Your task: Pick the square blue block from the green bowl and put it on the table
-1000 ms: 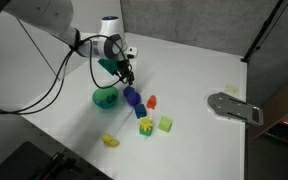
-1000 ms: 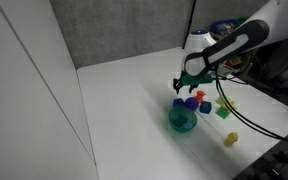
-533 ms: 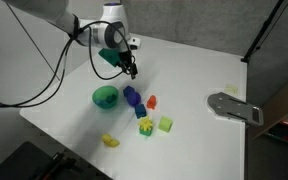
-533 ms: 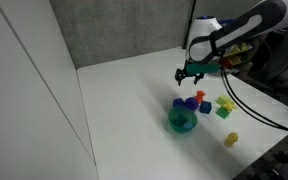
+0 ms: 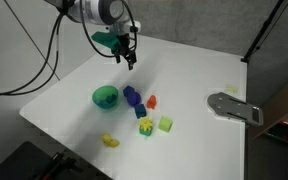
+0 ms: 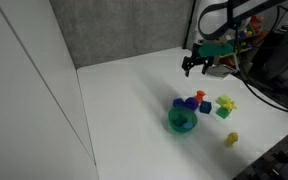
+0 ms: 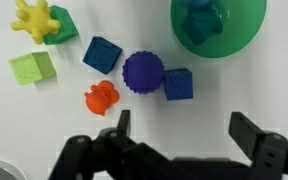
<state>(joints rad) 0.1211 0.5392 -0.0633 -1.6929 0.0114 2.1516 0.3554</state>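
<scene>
The green bowl [image 7: 246,35] sits at the top right of the wrist view and shows in both exterior views [image 5: 95,97] [image 6: 174,124]. A bluish-teal piece [image 7: 197,15] lies inside it. A square blue block [image 7: 178,85] lies on the white table [image 5: 184,70] just outside the bowl, touching a round blue-violet piece [image 7: 142,73]; it also shows in an exterior view [image 5: 129,93]. A second blue block [image 7: 102,54] lies on the far side of that piece. My gripper [image 7: 184,128] [image 5: 130,60] [image 6: 196,70] is open and empty, high above the table, away from the toys.
An orange piece [image 7: 102,97], a light green block [image 7: 32,68], a yellow piece [image 7: 34,18] and a dark green block [image 7: 64,26] lie by the blue ones. Another yellow piece [image 5: 110,141] lies nearer the table edge. A grey metal object [image 5: 234,107] lies by the far edge.
My gripper has risen from just above the blue pieces beside the bowl, open and empty. The toys have not moved.
</scene>
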